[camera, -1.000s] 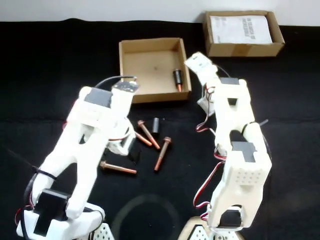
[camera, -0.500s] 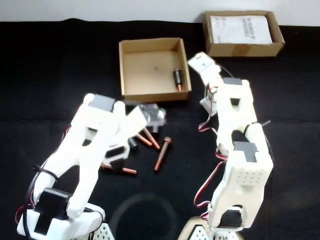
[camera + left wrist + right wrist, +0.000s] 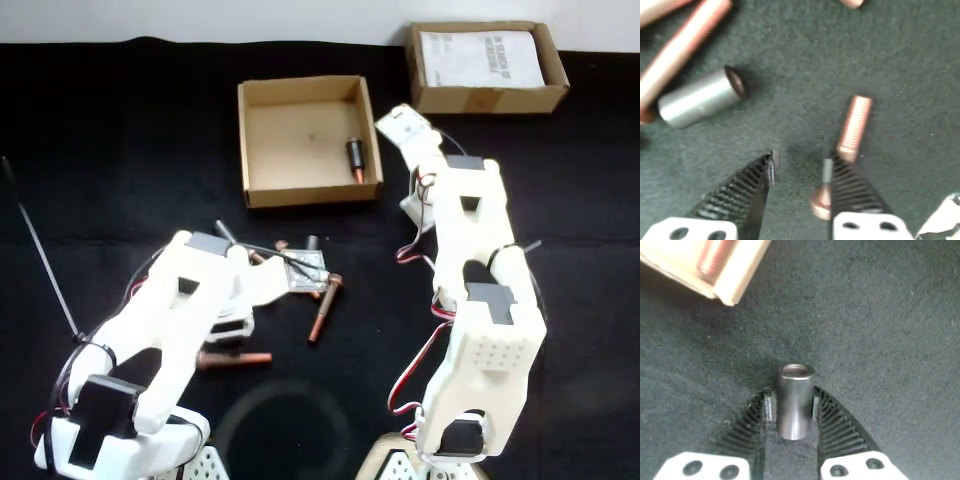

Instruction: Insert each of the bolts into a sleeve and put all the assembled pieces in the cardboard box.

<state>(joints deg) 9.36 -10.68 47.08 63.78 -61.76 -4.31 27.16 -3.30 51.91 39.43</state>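
Left hand (image 3: 801,162) lowered over bolt (image 3: 852,127); right hand (image 3: 792,399) grips sleeve (image 3: 796,385).

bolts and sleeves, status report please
Left gripper open, low over copper-coloured metal bolt. Right gripper shut on short grey metal sleeve. One assembled piece lies in brown cardboard box. Loose grey sleeve beside left's bolt.

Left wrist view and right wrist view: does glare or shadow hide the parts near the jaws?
Left wrist view: the bolt shows a mild sheen, the lying sleeve casts a soft shadow, and neither effect masks them. Right wrist view: the upright sleeve glints at its rim, evenly lit between the jaws.
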